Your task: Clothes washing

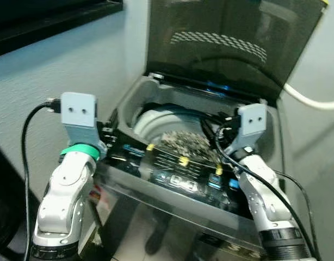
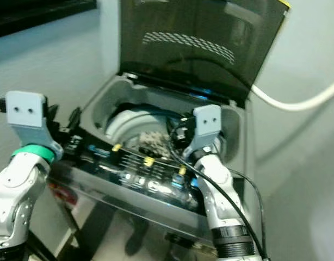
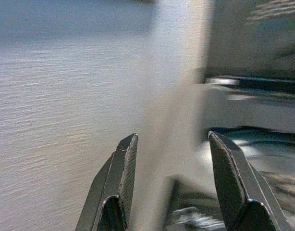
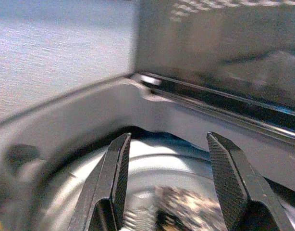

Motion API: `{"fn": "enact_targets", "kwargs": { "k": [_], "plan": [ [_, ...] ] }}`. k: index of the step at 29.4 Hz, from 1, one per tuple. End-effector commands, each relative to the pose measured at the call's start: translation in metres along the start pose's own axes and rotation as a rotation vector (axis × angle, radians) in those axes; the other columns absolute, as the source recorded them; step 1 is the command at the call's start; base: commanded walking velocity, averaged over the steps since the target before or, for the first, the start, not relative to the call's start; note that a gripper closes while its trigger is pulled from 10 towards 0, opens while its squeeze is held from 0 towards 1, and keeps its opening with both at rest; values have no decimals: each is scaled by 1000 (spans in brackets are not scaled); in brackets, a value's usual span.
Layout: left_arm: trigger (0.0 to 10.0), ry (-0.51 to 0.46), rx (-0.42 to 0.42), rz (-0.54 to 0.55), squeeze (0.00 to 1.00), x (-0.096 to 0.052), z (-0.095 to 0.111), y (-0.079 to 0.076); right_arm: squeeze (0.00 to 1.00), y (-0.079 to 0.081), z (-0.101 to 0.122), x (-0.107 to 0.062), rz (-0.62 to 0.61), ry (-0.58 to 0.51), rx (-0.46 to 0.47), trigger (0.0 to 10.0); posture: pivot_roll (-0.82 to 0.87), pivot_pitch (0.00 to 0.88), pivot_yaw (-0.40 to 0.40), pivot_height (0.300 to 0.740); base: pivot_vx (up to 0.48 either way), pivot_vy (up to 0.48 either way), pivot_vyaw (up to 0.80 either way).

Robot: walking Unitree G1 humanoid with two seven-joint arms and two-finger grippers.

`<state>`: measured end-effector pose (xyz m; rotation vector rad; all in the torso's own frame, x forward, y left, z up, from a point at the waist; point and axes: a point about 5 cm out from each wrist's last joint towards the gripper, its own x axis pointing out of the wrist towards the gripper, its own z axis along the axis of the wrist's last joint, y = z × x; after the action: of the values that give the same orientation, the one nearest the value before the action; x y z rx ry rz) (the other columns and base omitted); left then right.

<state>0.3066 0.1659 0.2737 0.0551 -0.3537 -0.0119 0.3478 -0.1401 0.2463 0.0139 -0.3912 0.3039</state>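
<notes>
A top-loading washing machine [image 1: 129, 100] stands before me with its dark lid [image 1: 227, 43] raised. Inside the pale drum [image 1: 153, 122] lies a speckled black-and-white garment [image 1: 186, 144]. My left gripper [image 3: 172, 137] hovers open at the machine's left rim next to the wall, nothing between its fingers. My right gripper [image 4: 168, 135] is open over the right side of the opening, pointing in above the garment [image 4: 186, 204] and holding nothing.
The glossy control panel [image 1: 178, 174] runs along the machine's near edge between my arms. A white hose [image 1: 311, 100] crosses the wall at the right. A dark shelf [image 1: 47, 22] juts out at the upper left. Walls close in on both sides.
</notes>
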Motion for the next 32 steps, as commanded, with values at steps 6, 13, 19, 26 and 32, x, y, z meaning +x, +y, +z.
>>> {"fn": "enact_targets", "kwargs": {
  "k": [6,13,19,26,32],
  "plan": [
    [10000,17,-10,-12,0,-1,-5,-4,0,-3,-5,-2,-12,14,-5,10000,25,67,-26,740,0,0,800],
    [10000,16,0,-18,0,0,-5,-4,0,-7,-3,0,-25,7,-10,10000,25,67,-26,740,0,0,800],
    [10000,15,3,-25,0,0,-5,-6,0,-8,-3,0,-30,7,-11,10000,24,66,-24,740,0,0,800],
    [10000,16,8,-35,0,0,-6,-7,0,-9,-3,0,-36,8,-8,10000,24,66,-22,740,0,0,800],
    [10000,20,12,-34,0,0,-7,-6,0,-10,-3,1,-36,7,-11,10000,25,66,-22,740,0,0,800]
  ]
}}
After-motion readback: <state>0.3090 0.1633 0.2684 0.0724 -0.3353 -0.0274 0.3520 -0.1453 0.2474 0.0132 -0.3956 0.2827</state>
